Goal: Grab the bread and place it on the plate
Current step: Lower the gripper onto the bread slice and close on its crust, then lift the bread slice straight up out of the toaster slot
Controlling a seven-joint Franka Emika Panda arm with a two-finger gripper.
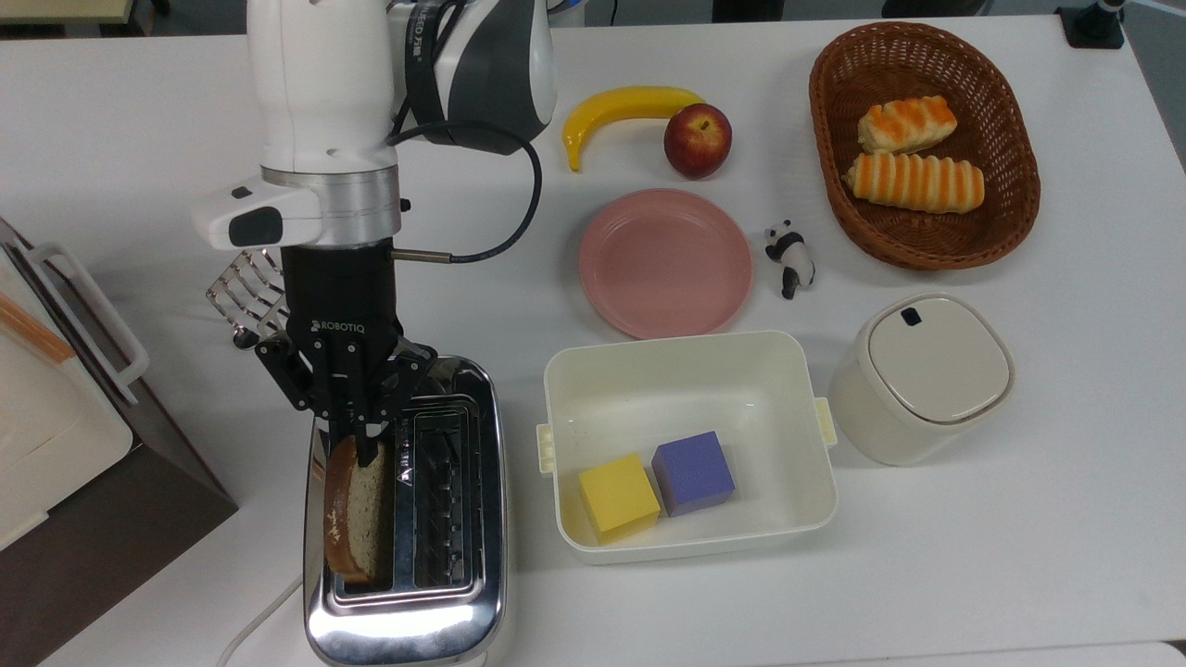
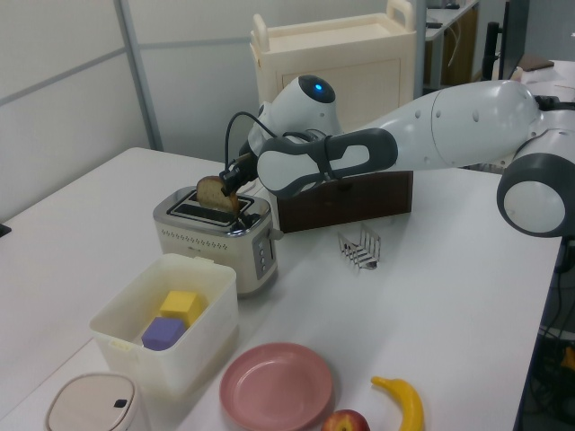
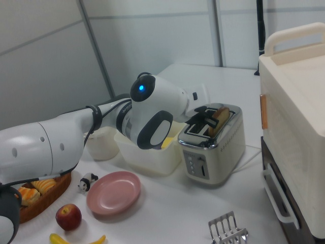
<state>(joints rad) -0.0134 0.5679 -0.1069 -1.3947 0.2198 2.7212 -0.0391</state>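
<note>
The bread (image 1: 357,514) is a speckled tan slice with a dark crust. It stands upright in the slot of the chrome toaster (image 1: 454,519) that lies on the top view's left. My gripper (image 1: 363,443) points down over the slot's far end, its fingers closed onto the slice's top edge. In the left view the gripper (image 2: 230,179) meets the bread (image 2: 212,190) above the toaster (image 2: 216,241); the right view shows the same pinch on the bread (image 3: 221,117). The pink plate (image 1: 665,262) lies bare on the table, well off to the top view's right of the toaster.
A white tub (image 1: 686,371) holding a yellow and a purple cube sits between toaster and a lidded white canister (image 1: 922,375). Around the plate are a banana (image 1: 623,106), an apple (image 1: 697,140) and a panda figure (image 1: 790,257). A basket (image 1: 1010,185) holds striped rolls. A wire toast rack (image 1: 243,289) and a cabinet (image 1: 56,435) flank the arm.
</note>
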